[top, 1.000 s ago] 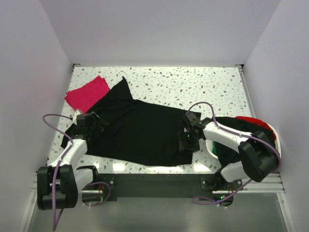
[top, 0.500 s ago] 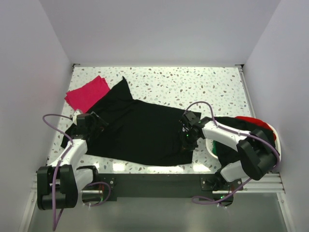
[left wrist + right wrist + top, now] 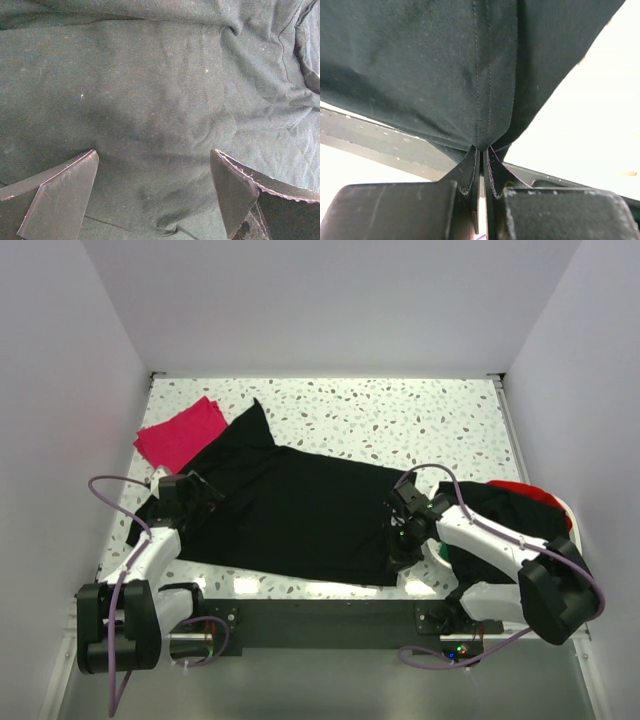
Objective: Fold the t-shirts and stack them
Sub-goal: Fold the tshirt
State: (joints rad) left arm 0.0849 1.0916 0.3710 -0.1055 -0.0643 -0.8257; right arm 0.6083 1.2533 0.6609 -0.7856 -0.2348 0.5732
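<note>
At the near right corner, my right gripper (image 3: 481, 150) pinches only a thin fold of the black t-shirt (image 3: 420, 75), so a lift could slip it. My left gripper (image 3: 154, 157) gapes wide.

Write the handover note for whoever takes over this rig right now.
Left gripper: open, above the left end of the black t-shirt, holding nothing.
Right gripper: shut on that shirt's near right hem.
Pink t-shirt: folded, far left on the table.
Heap of shirts: unfolded, at the right.
Done: pink one folded.
Left: fold the black one, stack it, then the heap.
</note>
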